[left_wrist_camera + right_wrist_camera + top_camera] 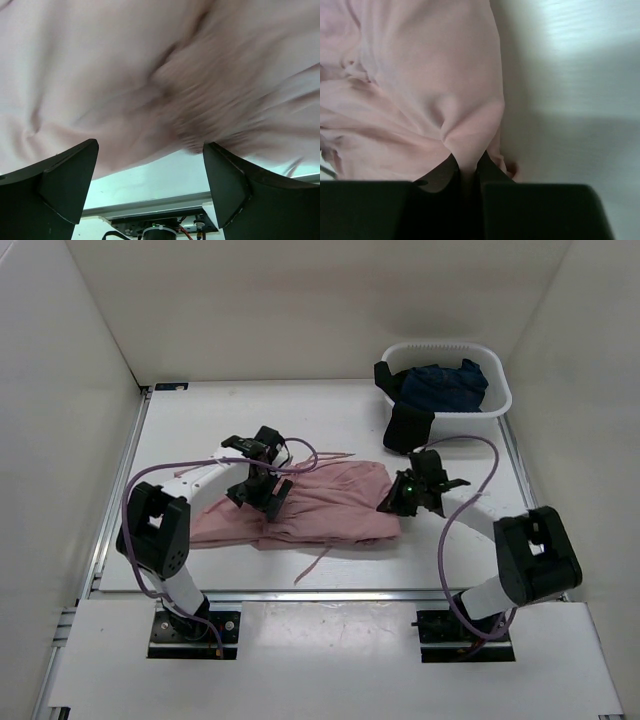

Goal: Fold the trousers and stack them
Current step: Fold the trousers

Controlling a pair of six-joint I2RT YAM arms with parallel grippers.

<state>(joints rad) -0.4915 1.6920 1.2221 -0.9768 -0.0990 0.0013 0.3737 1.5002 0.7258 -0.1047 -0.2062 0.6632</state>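
Trousers (320, 508) lie across the middle of the table (200, 415) in the overhead view, a rumpled pink band running from about nine o'clock to three o'clock. One drawstring (313, 565) trails off toward six o'clock. They look to me roughly doubled over on themselves, but the edges are uneven and the cloth is creased, so I'd call the fold begun and far from neat. Up at one o'clock stands a white basket (497, 405) with a navy garment (445, 385) in it and a black garment (405, 422) hanging over its near wall. Nothing pink is stacked anywhere that I can see. The left gripper (258, 490) sits over the nine o'clock half of the cloth and the right gripper (402, 502) is at its three o'clock end. From the left wrist, the picture is blurred. Its two dark fingers (65, 185) stand well apart with bare table between them, and pink fabric fills everything toward twelve o'clock, so this claw holds nothing. From the right wrist, the fingers (445, 175) are pressed together on a small peak of pink cloth at the trousers' edge, with bare table off toward three o'clock. By my reckoning the proper folding, the smoothing and the stacking all remain.
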